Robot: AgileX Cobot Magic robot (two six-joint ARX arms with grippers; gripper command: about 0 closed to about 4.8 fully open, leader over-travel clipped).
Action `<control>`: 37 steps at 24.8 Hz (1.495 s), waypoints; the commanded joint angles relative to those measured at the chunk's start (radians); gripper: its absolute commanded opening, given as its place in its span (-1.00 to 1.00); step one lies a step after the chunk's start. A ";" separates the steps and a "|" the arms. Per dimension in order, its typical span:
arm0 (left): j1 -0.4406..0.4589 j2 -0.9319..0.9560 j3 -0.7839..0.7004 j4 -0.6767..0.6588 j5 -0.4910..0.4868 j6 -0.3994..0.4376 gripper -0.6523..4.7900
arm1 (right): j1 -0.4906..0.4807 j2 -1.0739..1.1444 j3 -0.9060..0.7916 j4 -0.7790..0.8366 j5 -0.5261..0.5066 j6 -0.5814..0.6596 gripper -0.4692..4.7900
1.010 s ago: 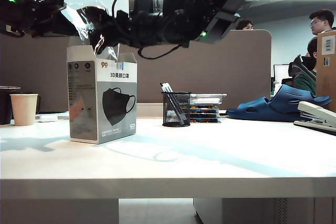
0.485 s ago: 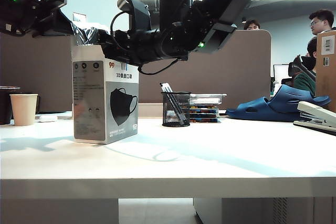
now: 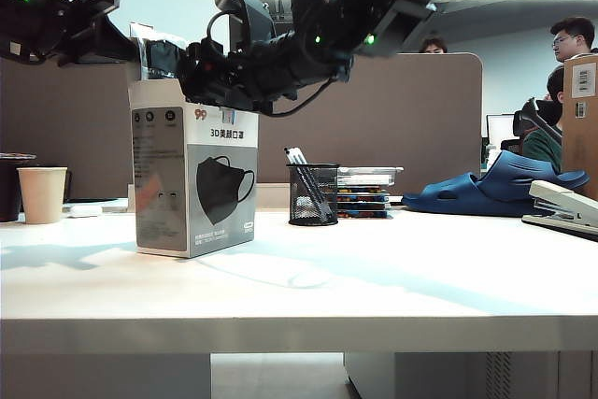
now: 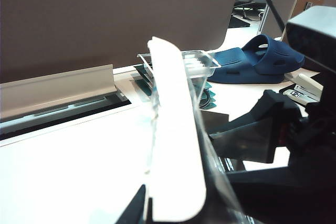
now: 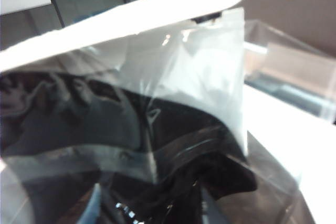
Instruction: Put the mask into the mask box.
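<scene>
Your mask point(image 5: 157, 145), black inside its clear shiny wrapper, sits at the open top of the mask box point(image 3: 196, 179) in the left-centre of the exterior frame, part of it already below the rim while crinkled wrapper pokes up above the edge at the upper left. In the right wrist view it fills the frame, pressed against a white top flap point(image 5: 121, 19). The right gripper point(image 3: 187, 67) reaches across from the upper middle of the exterior frame and ends right over the box mouth; its fingers stand partly open against the dark mask, but you cannot tell whether they grip the wrapper at all. The left gripper point(image 3: 117, 42) comes in from the upper left corner and is fully closed beside the box's rear edge; a white flap point(image 4: 176, 145) stands close before its camera, but whether it pinches that flap is unclear. To do this step well, I judge you should press the wrapper straight down into the opening, keep the flaps spread clear, and avoid dragging sideways, since the tall carton could tip or slide on the white table point(image 3: 374, 277). The mesh pen holder point(image 3: 313, 195) stands well clear to the right.
</scene>
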 commanded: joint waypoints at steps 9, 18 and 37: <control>0.000 -0.002 0.002 0.006 0.001 -0.002 -0.78 | -0.010 -0.101 0.002 -0.092 -0.003 -0.011 -0.22; -0.001 -0.002 0.001 0.000 0.005 -0.002 -0.78 | -0.007 -0.119 0.002 0.047 -0.038 -0.010 -0.71; -0.003 -0.002 0.001 -0.061 0.143 -0.002 -0.78 | -0.014 -0.079 0.002 -0.033 -0.046 0.001 -0.84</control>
